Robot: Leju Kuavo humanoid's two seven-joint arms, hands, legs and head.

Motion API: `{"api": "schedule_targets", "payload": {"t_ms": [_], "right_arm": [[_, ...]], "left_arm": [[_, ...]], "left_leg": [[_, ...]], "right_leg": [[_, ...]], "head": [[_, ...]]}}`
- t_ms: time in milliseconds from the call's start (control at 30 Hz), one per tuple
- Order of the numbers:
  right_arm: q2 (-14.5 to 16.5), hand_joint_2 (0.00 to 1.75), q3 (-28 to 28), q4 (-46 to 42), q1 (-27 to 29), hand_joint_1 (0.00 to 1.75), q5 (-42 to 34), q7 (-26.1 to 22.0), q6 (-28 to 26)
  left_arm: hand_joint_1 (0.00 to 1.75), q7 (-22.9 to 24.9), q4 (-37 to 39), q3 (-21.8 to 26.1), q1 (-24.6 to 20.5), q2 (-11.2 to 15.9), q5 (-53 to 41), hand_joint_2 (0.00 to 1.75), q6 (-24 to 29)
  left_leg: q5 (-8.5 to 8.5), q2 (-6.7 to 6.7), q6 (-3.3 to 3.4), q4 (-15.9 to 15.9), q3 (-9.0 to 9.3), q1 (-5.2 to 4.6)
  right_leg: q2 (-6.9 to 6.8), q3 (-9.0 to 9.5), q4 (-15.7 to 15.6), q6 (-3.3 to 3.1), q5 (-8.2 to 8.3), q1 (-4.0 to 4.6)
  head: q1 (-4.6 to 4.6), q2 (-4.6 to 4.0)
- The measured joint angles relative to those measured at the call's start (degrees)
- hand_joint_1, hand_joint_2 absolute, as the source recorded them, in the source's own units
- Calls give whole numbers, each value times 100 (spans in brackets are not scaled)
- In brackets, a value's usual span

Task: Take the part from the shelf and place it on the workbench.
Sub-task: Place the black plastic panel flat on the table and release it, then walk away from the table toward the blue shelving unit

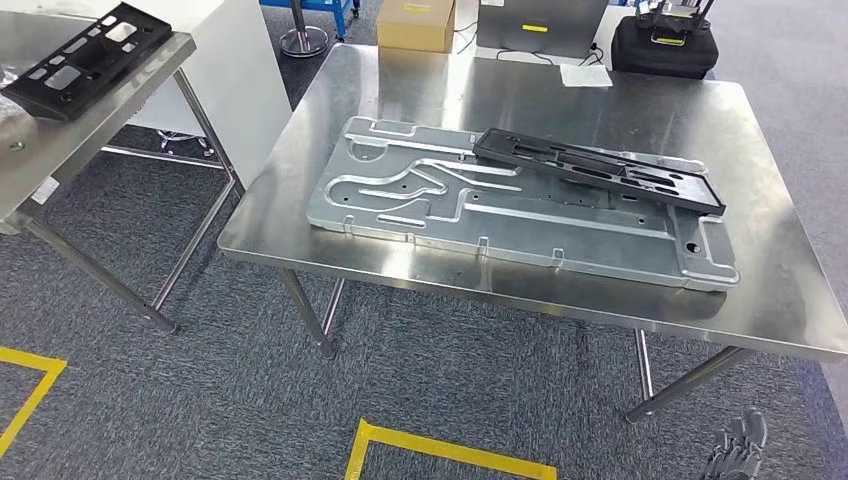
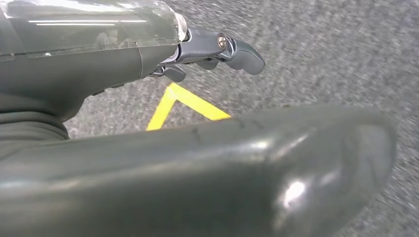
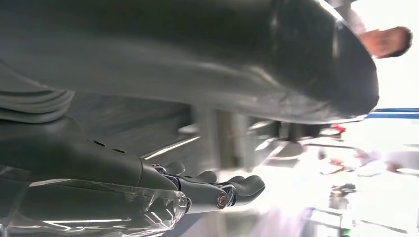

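A long black part (image 1: 600, 170) lies slanted across a large silver machined plate (image 1: 500, 215) on the steel workbench (image 1: 400, 90). A second black part (image 1: 88, 58) rests on the steel table (image 1: 60, 150) at the far left. My right hand (image 1: 738, 447) hangs low beside the workbench's near right corner, holding nothing. In the right wrist view its fingers (image 3: 222, 192) are stretched out and apart under the thick thumb. My left hand (image 2: 207, 168) hangs over the carpet, its fingers (image 2: 222, 49) apart and empty.
A cardboard box (image 1: 415, 22), a sheet of paper (image 1: 585, 75) and a black case (image 1: 665, 45) sit beyond the workbench's far edge. Yellow tape (image 1: 440, 450) marks the grey carpet in front of me. A person (image 3: 388, 42) stands off in the right wrist view.
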Motion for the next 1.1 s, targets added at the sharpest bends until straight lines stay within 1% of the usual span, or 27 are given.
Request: {"api": "schedule_targets", "payload": {"t_ms": [33,67,100,167,233,300,333,400,433,467,500,533,567,600,633,667,700,733,800,833,867,933,967,1000,1033,1067,1100], "right_arm": [[1,0,-37,156,-29,0,105,4,7],[1,0,-94,309,-61,0,192,1,54],[2,0,-170,464,-101,0,238,-8,113],[8,0,-366,779,-194,0,226,-17,169],[19,0,-570,1085,-269,0,207,-21,101],[34,0,-742,1371,-332,0,279,-1,-35],[43,0,-820,1514,-384,0,341,26,-107],[60,0,-976,1826,-498,0,504,83,-228],[64,0,-1064,2002,-559,0,583,112,-262],[68,0,-1169,2197,-622,0,665,139,-278],[70,0,-1288,2405,-698,0,750,165,-282],[70,0,-1424,2626,-790,0,859,192,-290],[71,0,-1569,2853,-888,0,1019,220,-320],[71,0,-1730,3094,-1000,0,1263,251,-386],[73,0,-1901,3344,-1126,0,1571,287,-478],[77,0,-2096,3610,-1258,0,1950,335,-591],[80,0,-2328,3906,-1401,0,2365,399,-698],[84,0,-2571,4201,-1545,0,2749,466,-790],[83,0,-3099,4840,-1830,0,3399,635,-953],[72,0,-3336,5144,-1956,0,3626,732,-1039],[58,0,-3559,5453,-2068,0,3820,852,-1134],[5,0,-3914,5996,-2233,0,4131,1111,-1314],[-25,0,-4064,6251,-2300,0,4272,1258,-1393],[-61,0,-4199,6500,-2364,0,4413,1439,-1462],[-98,0,-4318,6740,-2428,0,4546,1639,-1520],[-134,0,-4422,6966,-2488,0,4671,1853,-1562],[-169,0,-4504,7169,-2545,0,4781,2063,-1587]], "left_arm": [[0,1,0,1,1,-8,-1,0,-2],[0,1,0,2,1,-18,-1,0,-3],[0,2,0,5,-3,-32,-1,0,-1],[0,7,0,14,-12,-61,2,0,4],[0,24,0,28,-14,-80,5,0,11],[0,52,-3,47,9,-89,4,0,21],[0,68,-4,57,24,-94,3,0,26],[0,95,-7,74,41,-104,-1,0,34],[0,102,-7,80,41,-111,-1,0,37],[0,105,-7,83,39,-118,-2,0,38],[0,105,-7,84,39,-124,-4,0,38],[0,105,-7,84,39,-130,-8,0,38],[0,105,-7,85,39,-133,-17,0,41],[0,105,-7,85,37,-136,-28,0,46],[0,104,-8,85,28,-136,-39,0,53],[0,103,-10,85,16,-136,-49,0,62],[0,101,-13,84,4,-136,-55,0,69],[0,98,-15,84,-4,-136,-60,0,76],[0,100,-16,83,0,-140,-68,0,84],[0,103,-16,84,5,-144,-71,0,86],[0,108,-16,84,9,-148,-70,0,86],[0,117,-17,85,9,-152,-70,0,86],[0,126,-17,85,11,-151,-69,0,87],[0,139,-17,85,17,-151,-68,0,87],[0,154,-17,86,24,-150,-67,0,88],[0,171,-17,87,29,-150,-66,0,86],[0,188,-17,89,29,-149,-64,0,82]], "left_leg": [[55,-15,-10,44,-109,-1],[103,-37,-24,100,-220,-1],[144,-62,-42,166,-327,0],[209,-124,-90,293,-500,-13],[282,-181,-148,353,-574,-24],[326,-219,-209,372,-612,-10],[223,-207,-243,447,-658,3],[-283,-144,-319,896,-817,40],[-585,-117,-359,1251,-911,59],[-788,-104,-393,1608,-978,78],[-848,-92,-418,1869,-986,96],[-773,-81,-432,1975,-912,110],[-608,-67,-434,1874,-735,119],[-441,-38,-422,1575,-460,123],[-377,27,-394,1126,-103,116],[-410,95,-353,643,236,96],[-481,154,-304,274,477,71],[-559,188,-250,44,612,44],[-513,152,-139,-57,599,26],[-458,129,-84,-77,572,30],[-394,110,-32,-98,535,36],[-295,64,35,-94,425,24],[-259,34,51,-75,361,10],[-231,-3,55,-49,298,-5],[-212,-40,53,-12,242,-15],[-202,-80,49,33,196,-22],[-199,-119,43,83,158,-27]], "right_leg": [[5,93,65,1,117,1],[14,284,-71,-2,298,-1],[47,560,-380,-13,425,-5],[150,1116,-1153,-45,371,1],[189,1329,-1535,-82,216,15],[117,1275,-1562,-147,286,4],[80,1223,-1568,-191,349,-3],[9,1074,-1577,-247,481,-23],[-18,988,-1574,-254,546,-23],[-56,902,-1569,-246,608,-22],[-97,816,-1561,-236,670,-21],[-137,729,-1550,-223,730,-20],[-175,648,-1539,-209,785,-19],[-205,578,-1531,-191,831,-19],[-231,528,-1522,-169,873,-17],[-256,497,-1517,-140,908,-14],[-286,489,-1519,-102,945,-13],[-322,494,-1525,-62,984,-18],[-359,510,-1535,29,1045,-43],[-305,485,-1481,63,996,-54],[-217,420,-1323,88,857,-59],[-37,164,-677,101,381,-55],[0,29,-291,100,167,-50],[12,-43,-26,98,54,-45],[19,-9,35,91,56,-41],[26,141,-138,76,160,-38],[53,386,-502,51,323,-34]], "head": [[-1,0],[0,0],[0,0],[-5,0],[9,0],[31,0],[24,0],[5,0],[-4,0],[-7,0],[-6,0],[-7,0],[-7,0],[-7,0],[-7,0],[-6,0],[0,0],[-3,0],[-9,0],[-15,0],[-12,0],[2,0],[6,0],[7,0],[7,0],[8,0],[8,0]]}}
